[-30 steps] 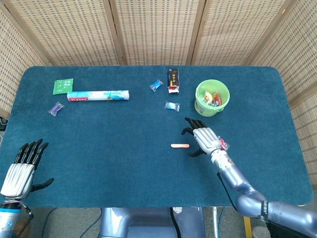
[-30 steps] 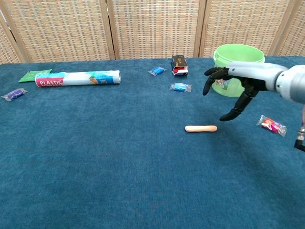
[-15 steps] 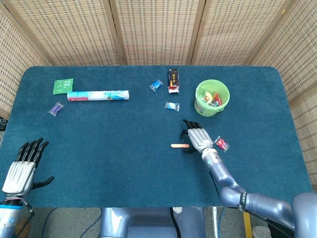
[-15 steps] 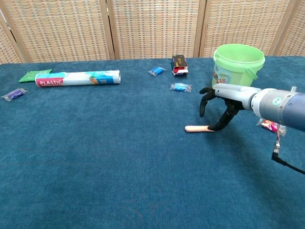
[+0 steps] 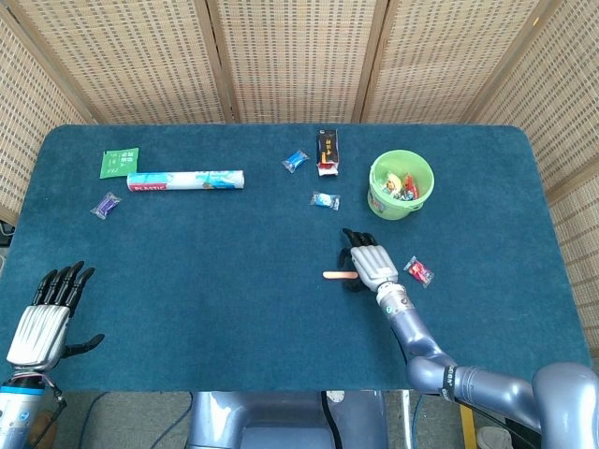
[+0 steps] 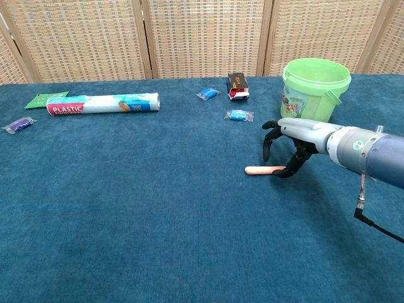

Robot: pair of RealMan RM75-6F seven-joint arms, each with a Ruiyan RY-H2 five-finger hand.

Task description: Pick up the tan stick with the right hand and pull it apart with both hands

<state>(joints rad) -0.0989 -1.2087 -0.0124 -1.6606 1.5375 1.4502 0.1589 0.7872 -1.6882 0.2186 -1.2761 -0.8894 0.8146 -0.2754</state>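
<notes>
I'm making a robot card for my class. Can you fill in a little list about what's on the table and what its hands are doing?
table: blue cloth top
tan stick: lies flat on the cloth
right hand: over the stick's right end, fingers curled down around it, stick not lifted
left hand: at the near left corner, fingers spread, holding nothing
green bucket: upright behind the right hand, wrapped sweets inside
plastic roll: lying on its side, far left
small packets: scattered on the cloth, two blue

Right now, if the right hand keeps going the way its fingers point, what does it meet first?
Probably the tan stick: the right hand is over its right end, fingers pointing down at it. Contact is unclear.
</notes>
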